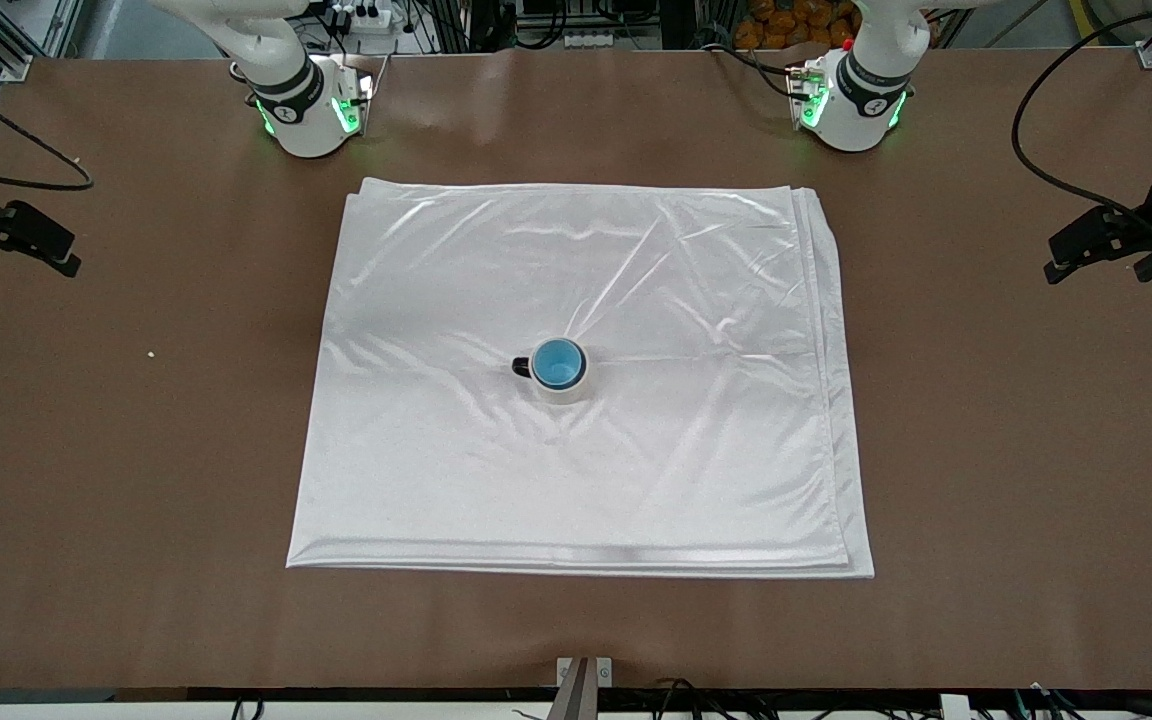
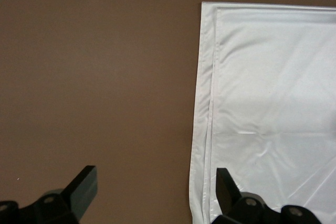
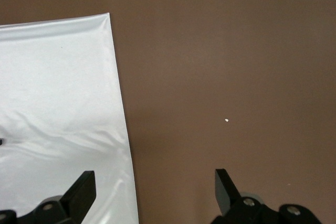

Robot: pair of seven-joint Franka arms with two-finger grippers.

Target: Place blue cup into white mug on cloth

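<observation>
Cup [image 1: 558,362] nested in mug [image 1: 564,382], mid-cloth [image 1: 416,470]. Left gripper [image 2: 152,192] and right gripper [image 3: 155,192] spread, empty, over cloth edges. Risk: snagging cloth, tipping mug.

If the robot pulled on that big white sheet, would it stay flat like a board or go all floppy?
Probably floppy: the cloth lies in folded layers with soft wrinkles, so it would likely sag and bunch. Its shiny surface suggests it may slide easily. Pulling it could also tip the white mug standing on it, with the blue cup inside.
</observation>
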